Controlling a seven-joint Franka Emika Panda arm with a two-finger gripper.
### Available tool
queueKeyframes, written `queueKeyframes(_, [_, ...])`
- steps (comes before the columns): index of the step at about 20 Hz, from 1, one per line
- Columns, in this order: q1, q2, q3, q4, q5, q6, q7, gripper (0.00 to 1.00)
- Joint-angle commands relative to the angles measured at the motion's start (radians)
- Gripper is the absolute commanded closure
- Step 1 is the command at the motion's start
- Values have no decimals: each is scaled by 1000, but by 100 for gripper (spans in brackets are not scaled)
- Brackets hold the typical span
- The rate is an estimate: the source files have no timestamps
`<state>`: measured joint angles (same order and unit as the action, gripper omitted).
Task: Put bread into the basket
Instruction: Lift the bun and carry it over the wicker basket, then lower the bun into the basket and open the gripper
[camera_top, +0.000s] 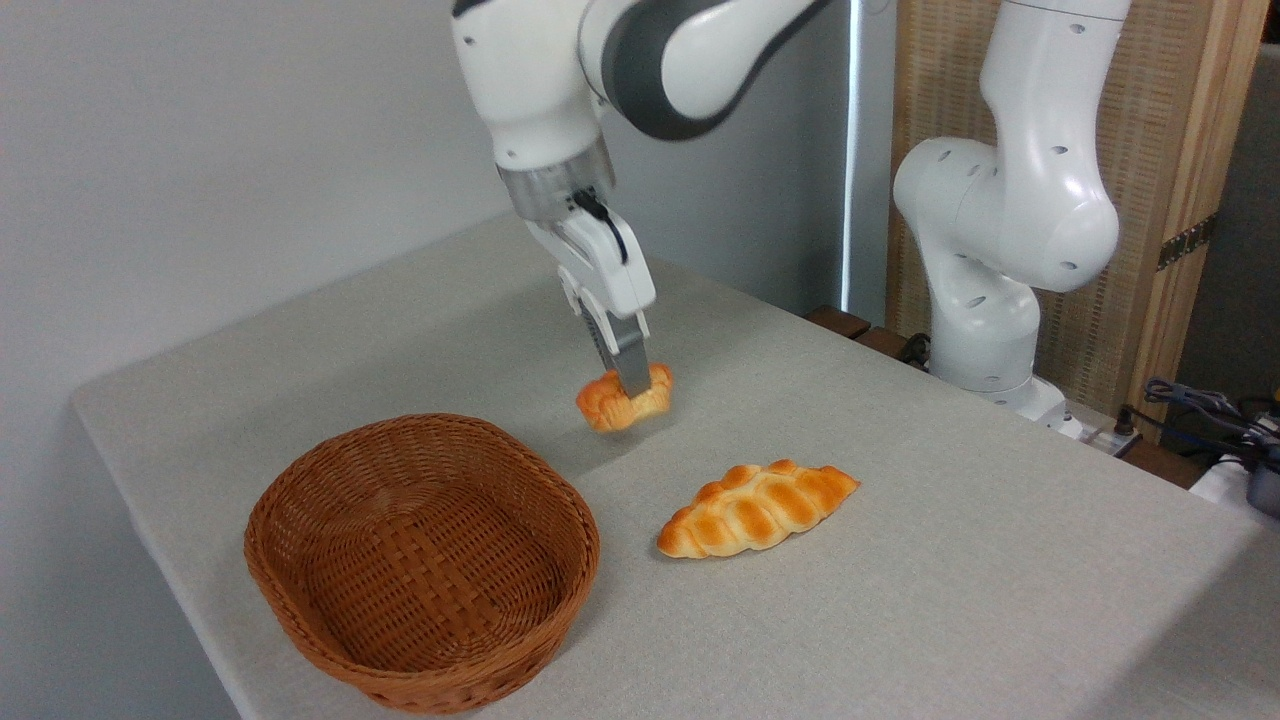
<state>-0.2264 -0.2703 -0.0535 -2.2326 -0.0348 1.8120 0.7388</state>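
Basket (425, 690): nearest the camera, an oval brown wicker basket with a braided rim, standing on the tabletop (950, 560) at lower left; its woven floor is bare, nothing lies in it.
Braided loaf (757, 508): a longer golden loaf lying flat on the tabletop to the right of the basket, apart from it and from the gripper; by the look of things it has no part in this move.
Bread (606, 402): the small round orange-golden bun, behind the basket's far right rim and beyond the loaf; a soft shadow lies below it on the cloth, so it appears lifted clear of the tabletop rather than resting on it.
Gripper (632, 385): clenched on the bread, one dark finger crossing the bun's front, the bun bulging out to either side of it; the other finger is hidden behind.
Bread relative to gripper: pinched at the fingertips, directly under the tilted white hand of the arm (560, 80).
Bread relative to basket: near it but still outside the rim, up and to the right of the opening.
Step in hand: judged to be the carry, with the grasp made and the bread raised.
Next move calls for: travel toward the camera and leftward until the bun hangs over the basket's hollow, keeping enough height to pass the braided rim, then a lowering and a release.
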Motion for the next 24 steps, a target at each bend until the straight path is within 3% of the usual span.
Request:
queueKeyframes(1, [4, 88, 15, 163, 0, -82, 19, 86])
queueKeyframes(8, [9, 255, 18, 427, -114, -79, 10, 81])
queueKeyframes(11, [42, 315, 30, 493, -175, -14, 16, 80])
queueKeyframes(16, [44, 402, 32, 495, -168, 157, 28, 78])
queueKeyframes(17, [48, 414, 32, 495, -168, 168, 28, 72])
queueKeyframes(18, [50, 427, 32, 493, -168, 171, 28, 59])
queueKeyframes(19, [50, 439, 30, 495, -168, 174, 25, 43])
queueKeyframes(20, [50, 448, 30, 493, -166, 181, 21, 16])
queueKeyframes(22, [51, 457, 29, 493, -168, 205, 19, 14])
queueKeyframes(23, [52, 467, 29, 493, -168, 210, 16, 1])
queueKeyframes(24, [52, 473, 29, 493, -169, 213, 14, 0])
